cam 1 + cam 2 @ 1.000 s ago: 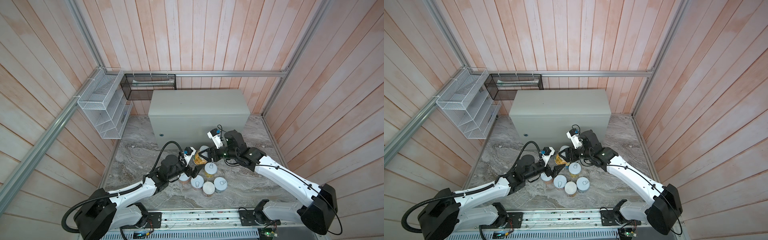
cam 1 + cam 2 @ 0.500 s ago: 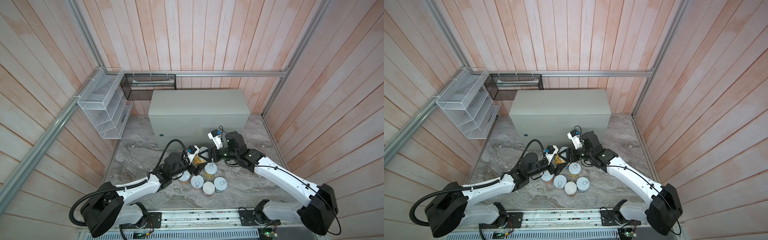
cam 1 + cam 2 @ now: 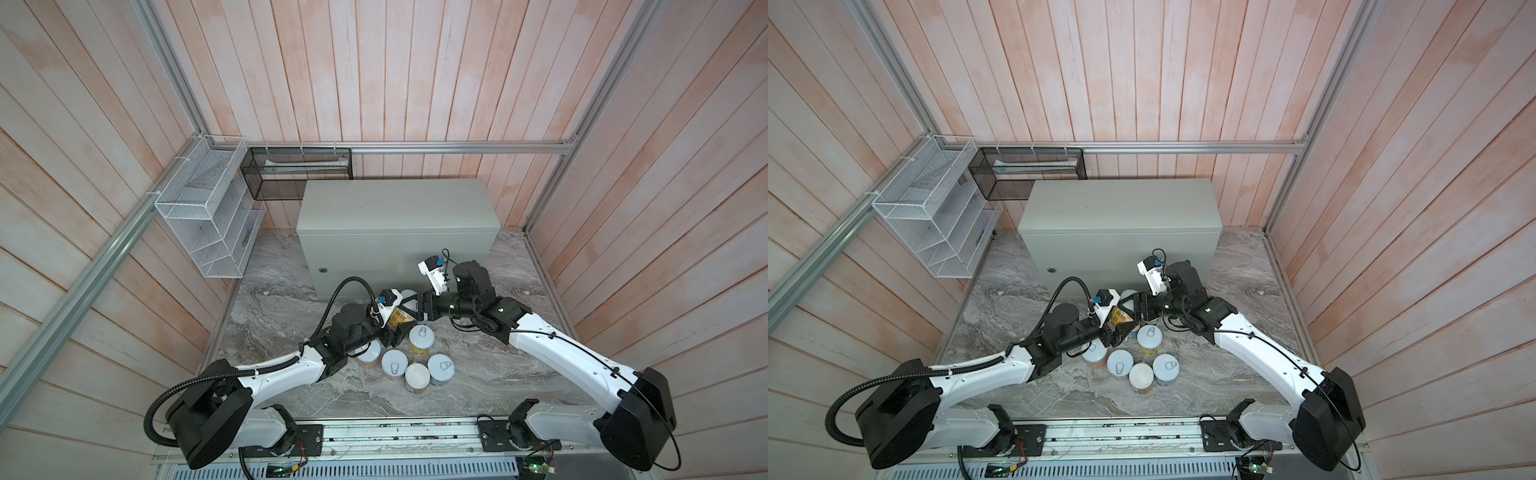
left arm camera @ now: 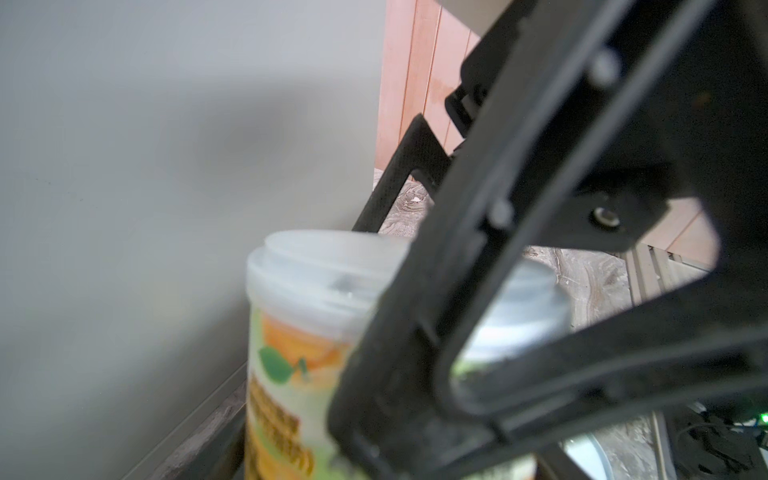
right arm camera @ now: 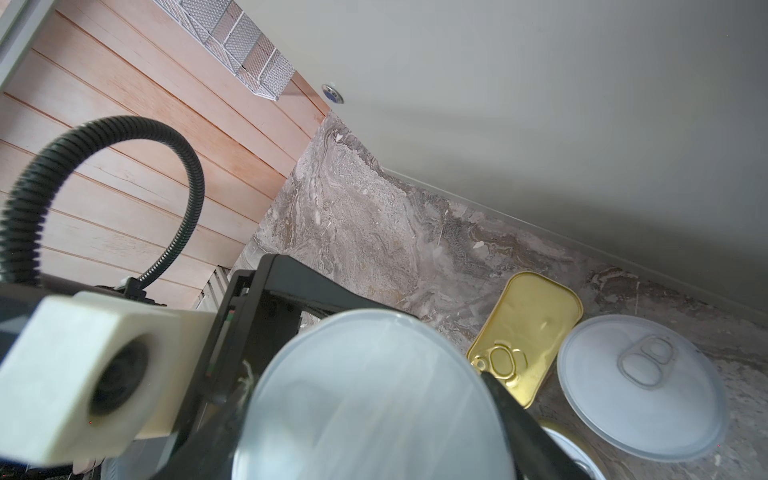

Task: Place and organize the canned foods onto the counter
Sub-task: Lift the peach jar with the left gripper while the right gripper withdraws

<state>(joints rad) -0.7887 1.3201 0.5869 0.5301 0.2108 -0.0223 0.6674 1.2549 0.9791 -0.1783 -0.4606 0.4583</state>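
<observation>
As I count, 6 short round cans and 1 flat gold tin sit on marbled stone before the grey counter; the right gripper clamps the orange-label can, and for the left gripper I cannot tell.

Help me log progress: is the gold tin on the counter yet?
No. The gold tin lies flat, tab up, on the stone near the counter front.

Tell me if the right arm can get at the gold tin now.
Probably not yet. The right tool is closed on the orange-label can, so its jaws are full; the gold tin lies flat nearby on the marble.
</observation>
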